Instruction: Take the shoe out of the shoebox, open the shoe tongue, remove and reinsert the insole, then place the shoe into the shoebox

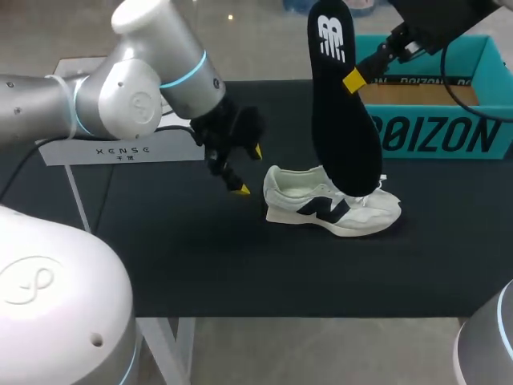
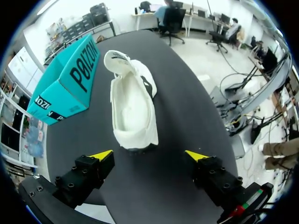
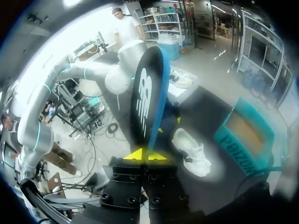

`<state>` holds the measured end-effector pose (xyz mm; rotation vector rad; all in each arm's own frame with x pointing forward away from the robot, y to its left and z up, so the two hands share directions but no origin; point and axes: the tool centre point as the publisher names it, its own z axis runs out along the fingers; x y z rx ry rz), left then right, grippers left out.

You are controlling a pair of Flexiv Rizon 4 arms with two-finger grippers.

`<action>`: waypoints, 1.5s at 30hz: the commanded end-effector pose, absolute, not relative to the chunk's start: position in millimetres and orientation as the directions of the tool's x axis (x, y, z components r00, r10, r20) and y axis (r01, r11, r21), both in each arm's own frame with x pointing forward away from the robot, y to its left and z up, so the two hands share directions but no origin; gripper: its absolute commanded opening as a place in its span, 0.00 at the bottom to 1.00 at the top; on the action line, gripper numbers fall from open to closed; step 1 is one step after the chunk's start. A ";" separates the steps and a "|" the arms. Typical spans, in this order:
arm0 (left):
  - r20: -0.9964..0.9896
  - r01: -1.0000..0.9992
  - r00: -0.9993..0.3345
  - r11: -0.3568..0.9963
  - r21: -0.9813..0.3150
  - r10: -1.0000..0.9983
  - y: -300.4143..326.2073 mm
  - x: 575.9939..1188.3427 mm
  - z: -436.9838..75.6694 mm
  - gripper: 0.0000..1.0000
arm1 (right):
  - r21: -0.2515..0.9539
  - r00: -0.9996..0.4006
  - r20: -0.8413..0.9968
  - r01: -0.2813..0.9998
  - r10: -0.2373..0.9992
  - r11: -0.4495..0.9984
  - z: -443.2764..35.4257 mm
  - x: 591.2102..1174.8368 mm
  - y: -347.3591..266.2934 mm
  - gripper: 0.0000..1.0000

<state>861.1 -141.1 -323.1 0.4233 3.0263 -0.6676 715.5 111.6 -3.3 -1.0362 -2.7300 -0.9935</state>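
My right gripper (image 1: 353, 80) is clamped on one long edge of the black insole (image 1: 345, 120), up near its logo end, and the insole hangs almost upright in the air. Its broad lower end comes down over the middle of the white shoe (image 1: 329, 208); I cannot tell whether it touches. The shoe stands on its sole on the black table (image 1: 200, 257), heel to the left, toe to the right. My left gripper (image 1: 247, 170) waits just left of the heel with its fingers wide apart, holding nothing.

I judge the insole light, thin and bendy, so pushed from the top it is likely to buckle rather than slide in. The broad end should go in first, low and flat, and a grip nearer the middle would steer it better. The shoe looks light, with a soft upper, and may skate on the table, so I would pinch the heel collar with the left fingers to steady it.

The teal shoebox (image 1: 449, 136) sits open at the far right; what I see of its brown floor holds nothing, though my right arm hides part
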 end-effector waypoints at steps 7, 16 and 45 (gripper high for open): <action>-0.071 0.265 -0.963 0.873 -0.408 0.259 -141.1 861.2 -322.8 1.00 | 0.560 -0.762 0.251 0.618 0.598 0.552 8.0 688.7 102.9 0.00; -0.071 0.265 -0.963 0.873 -0.408 0.259 -141.1 861.2 -322.8 1.00 | 0.580 -0.779 0.245 0.594 0.576 0.557 14.2 680.9 102.5 0.00; -0.198 0.366 -0.927 0.882 -0.298 0.317 -250.8 915.3 -328.5 1.00 | 0.580 -0.779 0.245 0.594 0.576 0.557 14.2 680.9 102.5 0.00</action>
